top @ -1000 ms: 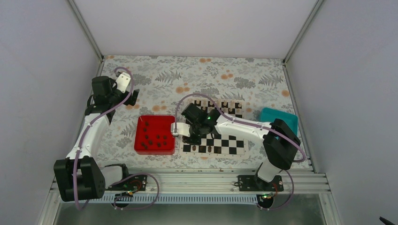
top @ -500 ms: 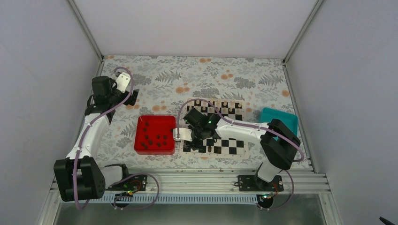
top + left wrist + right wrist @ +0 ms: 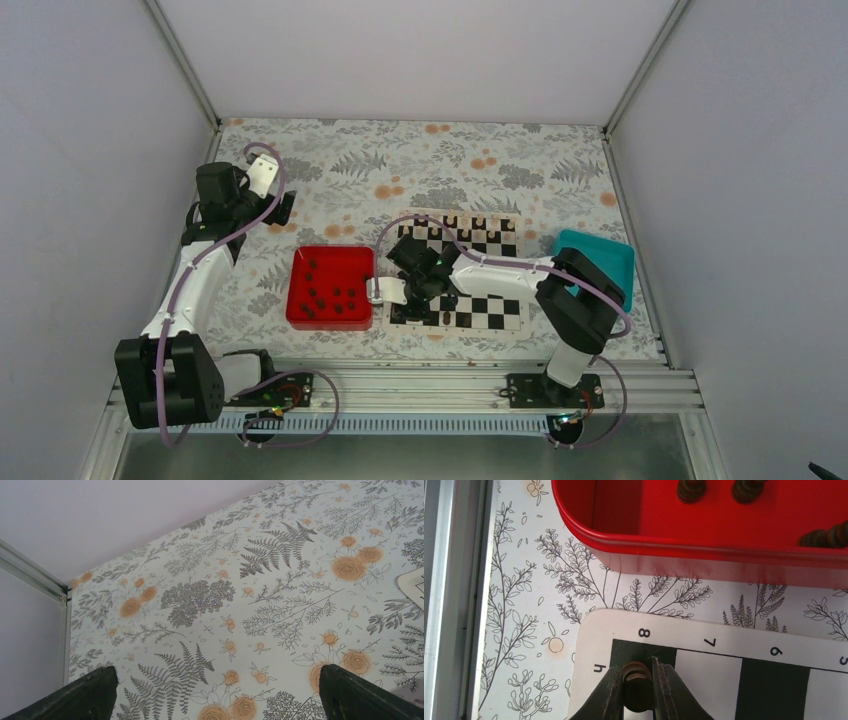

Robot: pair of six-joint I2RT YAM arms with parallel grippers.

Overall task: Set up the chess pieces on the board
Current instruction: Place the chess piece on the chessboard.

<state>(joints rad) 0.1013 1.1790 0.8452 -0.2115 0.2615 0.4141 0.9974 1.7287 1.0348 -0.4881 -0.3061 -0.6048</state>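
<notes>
Right wrist view: my right gripper (image 3: pixel 638 672) is closed on 1 dark chess piece (image 3: pixel 637 692), its 2 fingers (image 3: pixel 610 690) pressing the piece from either side. The piece sits over the black corner square of the board (image 3: pixel 594 630), beside the border marks 8 and h; I cannot tell whether its base touches the square. Just beyond this corner lies the red tray (image 3: pixel 724 547), holding more dark chess pieces (image 3: pixel 690 489).

Top view: the right gripper (image 3: pixel 410 303) is at the board's (image 3: pixel 495 310) near-left corner, next to the red tray (image 3: pixel 298 262). A teal tray (image 3: pixel 603 255) lies at the board's right.

Left wrist view: my left gripper (image 3: pixel 216 672) is spread wide and holds nothing, above the floral tablecloth (image 3: pixel 280 595). From above, the left gripper (image 3: pixel 277 207) is well apart from the board, toward the far left.
</notes>
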